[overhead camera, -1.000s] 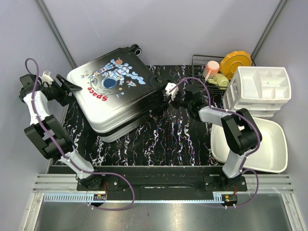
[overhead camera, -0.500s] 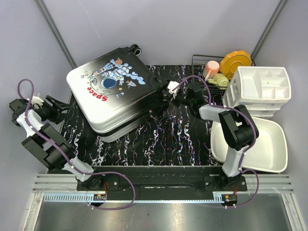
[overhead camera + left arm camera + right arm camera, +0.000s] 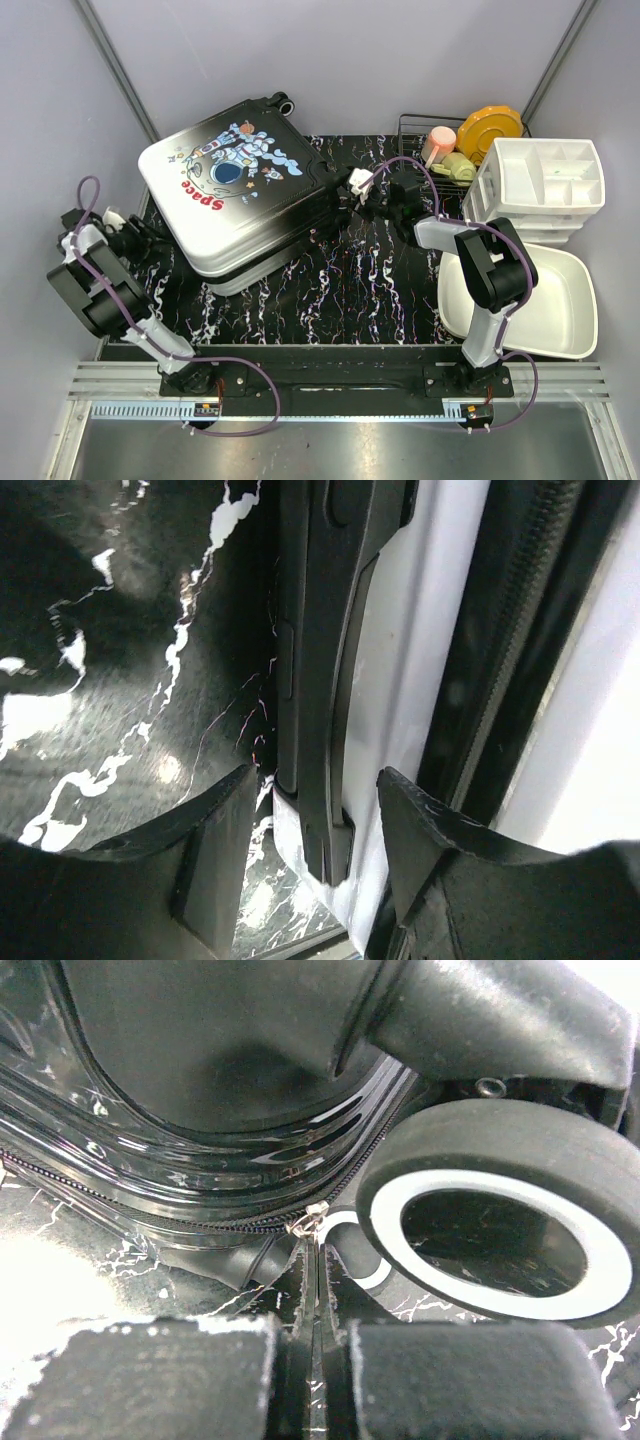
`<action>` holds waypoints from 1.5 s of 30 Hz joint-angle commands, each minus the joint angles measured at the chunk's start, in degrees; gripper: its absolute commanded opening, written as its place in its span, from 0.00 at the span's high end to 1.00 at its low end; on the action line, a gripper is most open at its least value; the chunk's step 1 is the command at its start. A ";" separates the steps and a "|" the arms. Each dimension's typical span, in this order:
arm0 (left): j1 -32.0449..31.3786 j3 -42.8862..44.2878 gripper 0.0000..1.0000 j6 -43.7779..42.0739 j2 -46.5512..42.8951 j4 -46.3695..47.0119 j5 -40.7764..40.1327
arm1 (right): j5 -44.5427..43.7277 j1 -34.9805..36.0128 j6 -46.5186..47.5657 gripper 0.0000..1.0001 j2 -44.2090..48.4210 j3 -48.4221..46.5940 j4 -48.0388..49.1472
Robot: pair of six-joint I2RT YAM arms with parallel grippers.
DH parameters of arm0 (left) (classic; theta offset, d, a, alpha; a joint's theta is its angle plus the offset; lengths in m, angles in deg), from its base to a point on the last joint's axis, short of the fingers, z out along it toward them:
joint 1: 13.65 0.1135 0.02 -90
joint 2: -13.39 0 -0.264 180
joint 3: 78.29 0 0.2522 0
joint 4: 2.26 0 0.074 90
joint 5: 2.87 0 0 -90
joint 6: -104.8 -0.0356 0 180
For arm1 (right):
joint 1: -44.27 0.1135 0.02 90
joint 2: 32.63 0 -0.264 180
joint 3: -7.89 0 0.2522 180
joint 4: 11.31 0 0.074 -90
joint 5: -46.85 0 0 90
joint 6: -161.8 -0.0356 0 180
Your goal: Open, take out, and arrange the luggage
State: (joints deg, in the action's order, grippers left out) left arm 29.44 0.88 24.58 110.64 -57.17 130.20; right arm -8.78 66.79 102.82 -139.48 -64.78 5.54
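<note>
The luggage (image 3: pixel 235 195), a white-to-black hard-shell suitcase with an astronaut and red "Space" print, lies closed and flat on the black marbled mat (image 3: pixel 370 280). My left gripper (image 3: pixel 140 238) is at its left side. In the left wrist view it (image 3: pixel 320 845) is open, its fingers either side of the lower end of the black side handle (image 3: pixel 320 630), not touching it. My right gripper (image 3: pixel 345 197) is at the suitcase's right corner. In the right wrist view it (image 3: pixel 318 1260) is shut on the small metal zipper pull (image 3: pixel 308 1220), next to a suitcase wheel (image 3: pixel 490 1230).
A wire rack (image 3: pixel 415 125) with an orange plate (image 3: pixel 490 130) and a pink cup (image 3: pixel 438 142) stands at the back right. A white drawer organiser (image 3: pixel 545 180) sits beside it, and a white basin (image 3: pixel 560 300) lies in front.
My left arm has swung down from the back left, bringing its open gripper to the suitcase's side handle. My right gripper has stayed still at the suitcase's corner.
</note>
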 commanded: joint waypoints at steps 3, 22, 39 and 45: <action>-5.99 3.85 0.51 0.94 4.96 3.09 -5.53 | -0.71 -2.04 0.88 1.00 1.11 -1.38 3.32; -11.53 25.99 1.00 -4.33 23.24 -2.01 -8.96 | 14.94 -9.34 -1.75 1.00 -11.34 -16.75 0.76; -17.07 35.40 1.00 -6.53 29.84 -3.07 -7.92 | 20.13 -8.47 -33.12 1.00 -35.08 -48.03 7.28; -19.01 35.31 1.00 -6.00 28.52 -1.48 -7.30 | 15.39 -6.09 -33.57 0.99 -39.04 -57.17 -6.07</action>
State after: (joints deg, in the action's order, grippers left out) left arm 15.39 35.09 18.59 137.09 -75.42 121.41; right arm 15.90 60.32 71.83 -176.96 -114.27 6.13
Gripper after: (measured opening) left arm 0.199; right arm 0.009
